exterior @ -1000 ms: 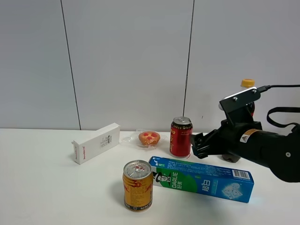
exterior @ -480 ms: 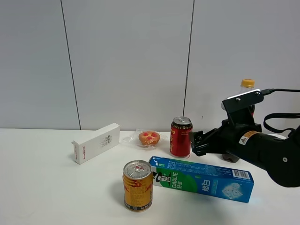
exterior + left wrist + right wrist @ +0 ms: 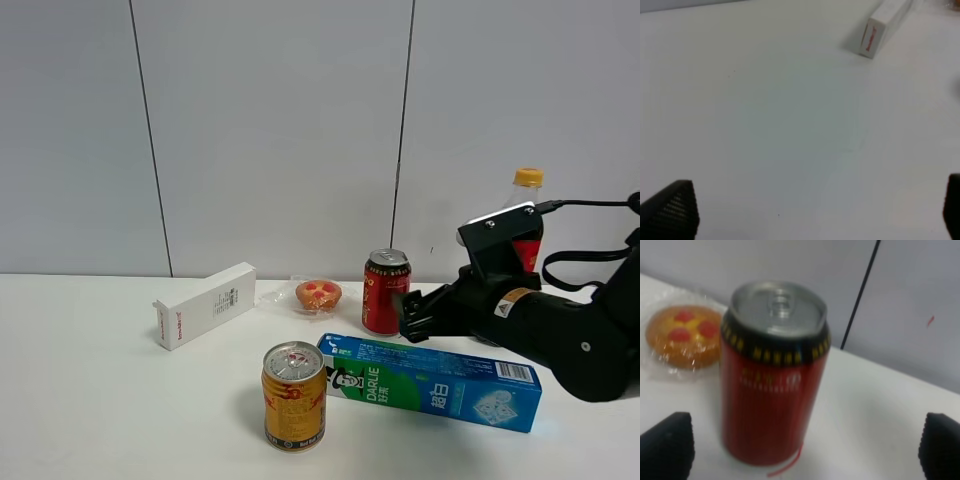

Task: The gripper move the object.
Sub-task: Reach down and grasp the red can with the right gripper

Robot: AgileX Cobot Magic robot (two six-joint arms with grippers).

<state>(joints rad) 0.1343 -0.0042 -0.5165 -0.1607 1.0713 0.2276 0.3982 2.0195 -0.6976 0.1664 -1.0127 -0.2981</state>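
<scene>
**Robot fingers (image 3: pixel 665 447) wide beside the red can (image 3: pixel 386 292)**

We see the red can standing up straight near the back of the white table (image 3: pixel 90 400), between the bun (image 3: pixel 318 294) in its clear wrapper and the right gripper (image 3: pixel 405 315). The right gripper sits low, level with the side of the can and just beside it. We cannot tell if it touches. In the right wrist view its two fingers are spread wide, one on each side of the can, and they hold nothing. We think they are set this wide so the can can fit between them. The can stands upright, so its round side is easy to squeeze.

The left gripper (image 3: pixel 810 210) is spread wide too, with nothing in it. It hangs over bare table, with only the white box (image 3: pixel 205 304) far off in its view. We think it is kept out of the way.

Now we count. We find two cans: the red can and the shorter gold can (image 3: pixel 294 395) at the front. We find two boxes: the white box and the green and blue toothpaste box (image 3: pixel 430 383), which lies in front of the red can. We find one bun and one bottle (image 3: pixel 527 215) behind the right arm.
</scene>
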